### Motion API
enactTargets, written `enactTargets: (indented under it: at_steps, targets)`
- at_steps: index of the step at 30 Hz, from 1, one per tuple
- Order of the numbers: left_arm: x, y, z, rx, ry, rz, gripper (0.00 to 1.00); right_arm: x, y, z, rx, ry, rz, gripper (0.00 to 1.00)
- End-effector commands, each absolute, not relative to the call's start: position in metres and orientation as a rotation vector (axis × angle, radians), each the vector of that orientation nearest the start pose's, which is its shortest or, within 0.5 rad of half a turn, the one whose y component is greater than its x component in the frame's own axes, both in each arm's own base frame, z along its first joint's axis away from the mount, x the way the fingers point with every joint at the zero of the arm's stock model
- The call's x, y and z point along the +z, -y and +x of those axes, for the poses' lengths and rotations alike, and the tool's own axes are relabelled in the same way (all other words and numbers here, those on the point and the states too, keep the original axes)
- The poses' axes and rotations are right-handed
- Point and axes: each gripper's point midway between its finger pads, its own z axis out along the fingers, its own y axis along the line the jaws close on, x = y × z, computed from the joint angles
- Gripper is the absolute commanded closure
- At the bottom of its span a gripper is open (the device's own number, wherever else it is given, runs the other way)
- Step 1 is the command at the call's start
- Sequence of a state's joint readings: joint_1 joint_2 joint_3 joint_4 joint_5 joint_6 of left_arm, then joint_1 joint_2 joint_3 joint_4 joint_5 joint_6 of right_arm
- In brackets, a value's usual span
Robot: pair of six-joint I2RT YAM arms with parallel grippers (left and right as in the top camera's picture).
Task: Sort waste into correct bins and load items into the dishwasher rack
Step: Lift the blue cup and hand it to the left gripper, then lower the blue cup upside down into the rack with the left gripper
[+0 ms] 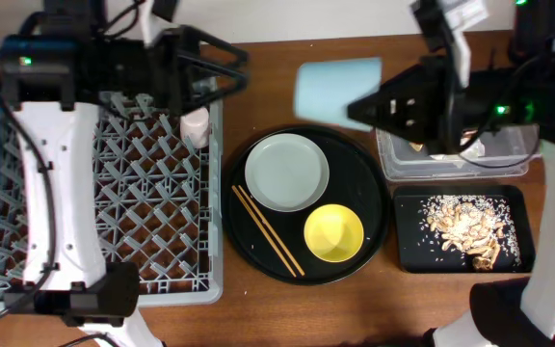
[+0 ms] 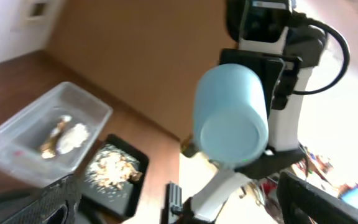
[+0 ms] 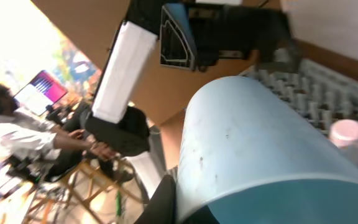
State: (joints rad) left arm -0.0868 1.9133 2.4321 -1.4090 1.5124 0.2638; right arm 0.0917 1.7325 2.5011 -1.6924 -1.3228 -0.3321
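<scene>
A brown wooden table (image 1: 258, 299) carries everything. The right wrist view shows a cluttered room behind it, with a seated person (image 3: 11, 130) and a lit monitor (image 3: 47, 87).

There are two cups, one plate, one bowl, two chopsticks, two bins, one rack and one round tray.

The right pincer (image 1: 366, 104) is closed around the small blue cup (image 1: 337, 85) and holds it on its side above the bare table. Just beneath and behind this pincer sits the clear rectangular plastic tub (image 1: 509, 166), with a crumpled white tissue (image 2: 73, 137) and a gold-brown foil wrapper (image 2: 55, 134) inside. Nearer the robot lies the shallow black rectangular tray (image 1: 408, 231) of beige-brown food scraps (image 1: 465, 224).

The left pincer (image 1: 227, 72) is spread wide and holds nothing. It hovers at the edge of the large grey plastic rack (image 1: 114, 212). The small pink cup (image 1: 195, 125) stands in the rack just below it.

Between the pincers lies the round black tray (image 1: 374, 207), bearing the pale round plate (image 1: 287, 172), the yellow bowl (image 1: 333, 233) and the thin wooden chopsticks (image 1: 268, 229).
</scene>
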Motion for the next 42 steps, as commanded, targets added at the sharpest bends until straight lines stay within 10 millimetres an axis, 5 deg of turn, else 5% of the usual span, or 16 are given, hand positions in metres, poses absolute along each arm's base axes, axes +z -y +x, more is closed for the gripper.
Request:
enactTargets:
  at_steps: [1, 13, 16, 18, 20, 24, 25, 27, 34, 37, 39, 42]
  targets:
    - [0.478, 0.208, 0.321, -1.658, -1.603, 0.989, 0.01, 0.493, -0.206, 0.251, 1.502, -1.781, -0.977, 0.96]
    - [0.478, 0.259, 0.273, -1.857, -1.603, 1.112, 0.04, 0.496, -0.21, 0.261, 1.462, -1.721, -1.018, 0.96]
    - [0.479, 0.27, 0.263, -1.873, -1.579, 1.162, 0.11, 0.495, -0.21, 0.263, 1.464, -1.723, -1.018, 0.96]
    - [0.479, 0.271, 0.264, -1.864, -1.567, 1.17, 0.42, 0.495, -0.21, 0.263, 1.465, -1.725, -1.017, 0.96]
    - [0.479, 0.271, 0.263, -1.865, -1.567, 1.17, 0.46, 0.492, -0.21, 0.265, 1.446, -1.741, -1.012, 0.95]
    - [0.479, 0.267, 0.267, -1.855, -1.57, 1.156, 0.47, 0.488, -0.209, 0.266, 1.438, -1.77, -1.0, 0.95]
    - [0.48, 0.266, 0.268, -1.847, -1.562, 1.16, 0.35, 0.486, -0.209, 0.264, 1.448, -1.788, -0.99, 0.95]
    - [0.482, 0.267, 0.269, -1.853, -1.569, 1.156, 0.28, 0.483, -0.208, 0.265, 1.444, -1.816, -0.978, 0.95]
    - [0.498, 0.265, 0.263, -1.837, -1.548, 1.171, 0.2, 0.481, -0.208, 0.264, 1.445, -1.831, -0.971, 0.95]
    - [0.502, 0.264, 0.258, -1.831, -1.538, 1.179, 0.28, 0.481, -0.208, 0.264, 1.445, -1.83, -0.971, 0.95]
    - [0.502, 0.264, 0.257, -1.834, -1.543, 1.175, 0.46, 0.482, -0.208, 0.265, 1.437, -1.819, -0.977, 0.95]
    - [0.501, 0.263, 0.256, -1.843, -1.555, 1.168, 0.48, 0.483, -0.208, 0.266, 1.431, -1.811, -0.982, 0.91]
